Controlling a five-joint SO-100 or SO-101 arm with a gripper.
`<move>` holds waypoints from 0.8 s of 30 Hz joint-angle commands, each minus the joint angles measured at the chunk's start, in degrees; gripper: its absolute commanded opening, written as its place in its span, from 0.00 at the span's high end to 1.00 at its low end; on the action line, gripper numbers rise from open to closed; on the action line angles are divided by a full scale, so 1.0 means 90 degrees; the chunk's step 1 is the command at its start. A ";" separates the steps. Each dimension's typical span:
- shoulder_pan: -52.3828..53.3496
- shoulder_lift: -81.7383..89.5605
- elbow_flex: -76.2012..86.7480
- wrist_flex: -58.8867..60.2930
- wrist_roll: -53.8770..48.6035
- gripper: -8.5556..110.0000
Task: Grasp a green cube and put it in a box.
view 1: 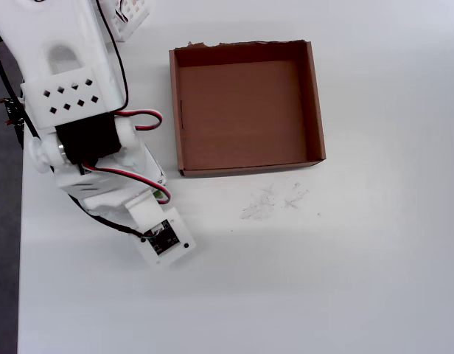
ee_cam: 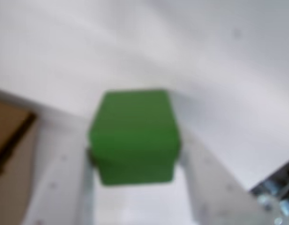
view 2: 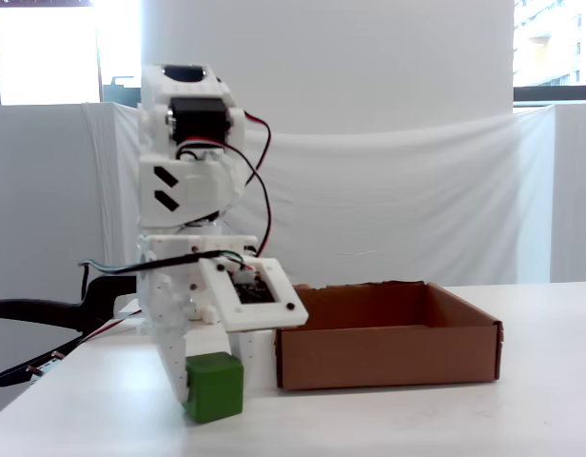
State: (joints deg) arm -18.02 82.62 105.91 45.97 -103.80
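A: What does the wrist view give?
B: The pincer (ee_cam: 135, 164) is clamped on the green cube (ee_cam: 134, 136), a white finger (ee_cam: 64, 173) pressed to each side; the picture is blurred; a brown corner of the box (ee_cam: 8, 126) sits off to the pincer's left edge.

A: And the overhead view?
B: The arm (view 1: 79, 125) hides the cube and the pincer tips; the box (view 1: 315, 96) lies to the right of the arm, near it but not touching, on the white table (view 1: 323, 280).

A: The fixed view?
B: The cube (view 2: 214, 387) sits low at the pincer (view 2: 193, 386) tip, at or just above the tabletop, I cannot tell which; the box (view 2: 388, 354) stands just beside it to the right, apart from it.
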 commanded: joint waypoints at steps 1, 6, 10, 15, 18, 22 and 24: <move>0.0020 0.0674 -0.0469 0.0537 0.0020 0.83; -0.0049 0.1055 -0.0879 0.1396 0.0107 0.84; -0.0254 0.1357 -0.1152 0.1895 0.0439 0.84; -0.0850 0.1807 -0.1416 0.2402 0.1270 0.84; -0.1289 0.2061 -0.1484 0.2520 0.1865 0.84; -0.1904 0.2285 -0.1455 0.2607 0.2500 0.84; -0.2197 0.2314 -0.1406 0.2617 0.2813 0.84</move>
State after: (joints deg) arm -34.45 99.84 95.89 69.17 -81.47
